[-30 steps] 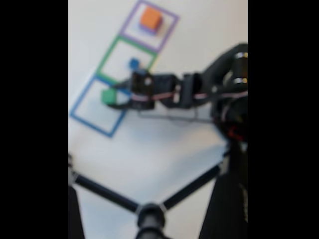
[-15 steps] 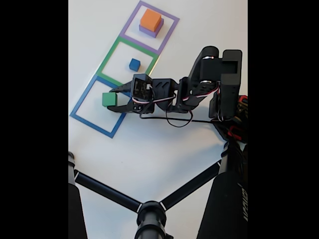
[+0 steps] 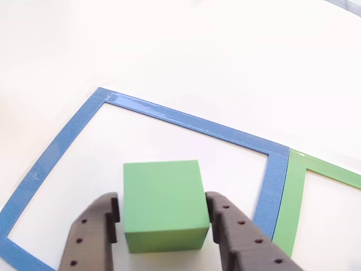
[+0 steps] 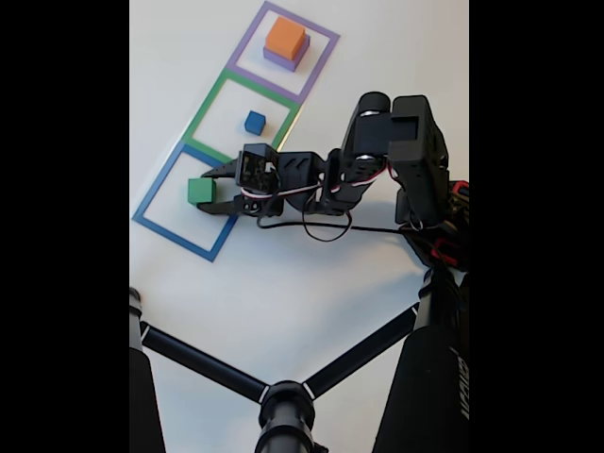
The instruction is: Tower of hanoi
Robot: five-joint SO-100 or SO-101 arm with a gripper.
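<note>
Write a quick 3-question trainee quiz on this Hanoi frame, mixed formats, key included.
1. True or false: the orange block sits on the purple block.
2. Which tape outline holds the blue cube? A blue, B green, C purple.
3. What lies between the fingers of the gripper?

Key: 1 true. 2 B, the green outline. 3 the green block, inside the blue outline; small gaps show at both fingers.

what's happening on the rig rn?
Tower of Hanoi run. The arm's hand straddles the green block inside the blue tape square, a finger on each side; whether it is actually gripping is unclear. The blue cube sits alone in the green tape square. The orange block is stacked on the purple block in the purple tape square.
</note>
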